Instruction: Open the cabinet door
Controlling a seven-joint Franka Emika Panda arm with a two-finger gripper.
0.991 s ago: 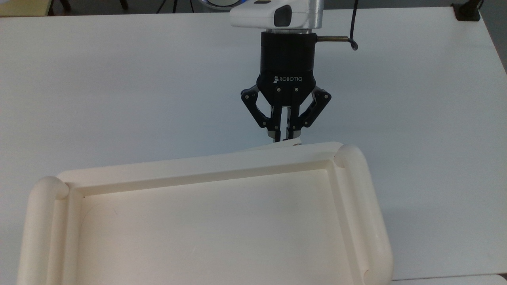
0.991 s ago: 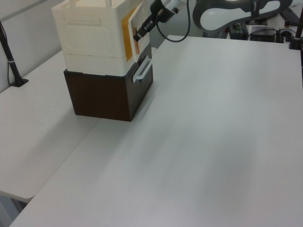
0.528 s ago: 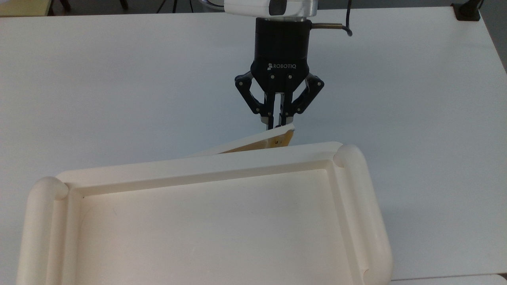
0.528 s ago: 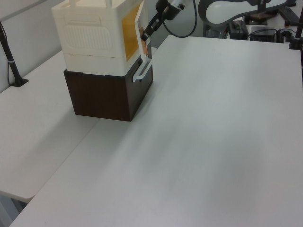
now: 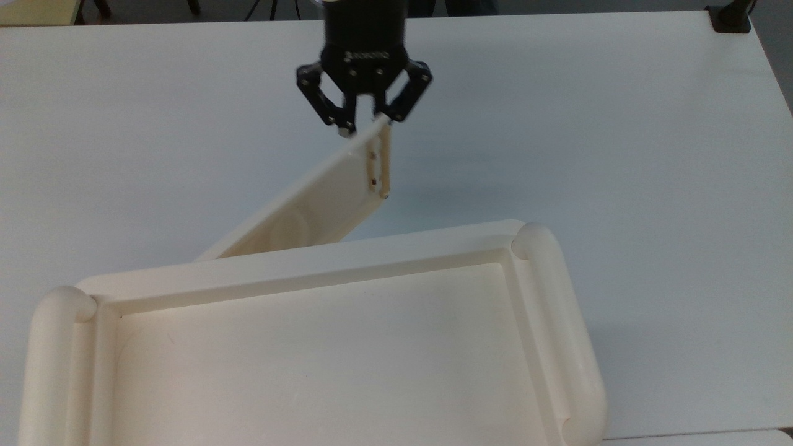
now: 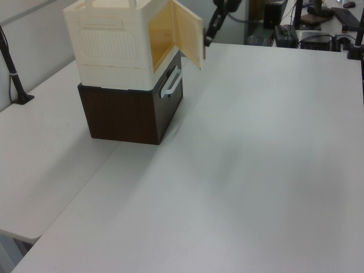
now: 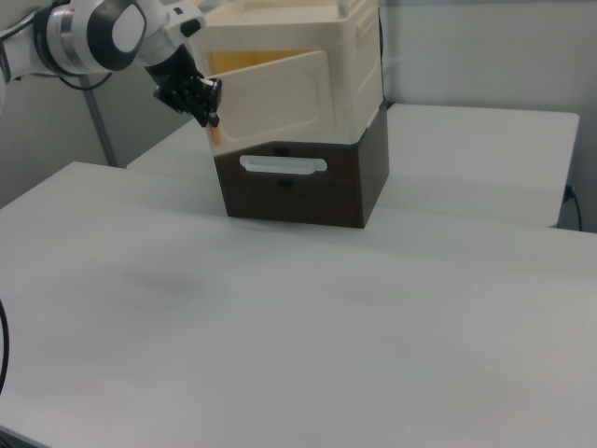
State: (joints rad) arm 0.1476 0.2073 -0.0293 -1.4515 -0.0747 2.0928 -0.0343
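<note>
Near in top view, cabinet (image 5: 310, 347) w/ recessed top sits put; beyond it, cabinet door (image 5: 310, 207) now swung far wider than 0.5 s ago, gripper (image 5: 365, 127) at its outer handle — task nearly done.

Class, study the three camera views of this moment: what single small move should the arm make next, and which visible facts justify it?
Probably keep swinging the cabinet door a little further out along its arc. The gripper is at the handle on the door's outer face, and the door stands only partly open, angled off the cabinet with the yellowish interior showing in the left view. Letting go now would seem premature.
</note>
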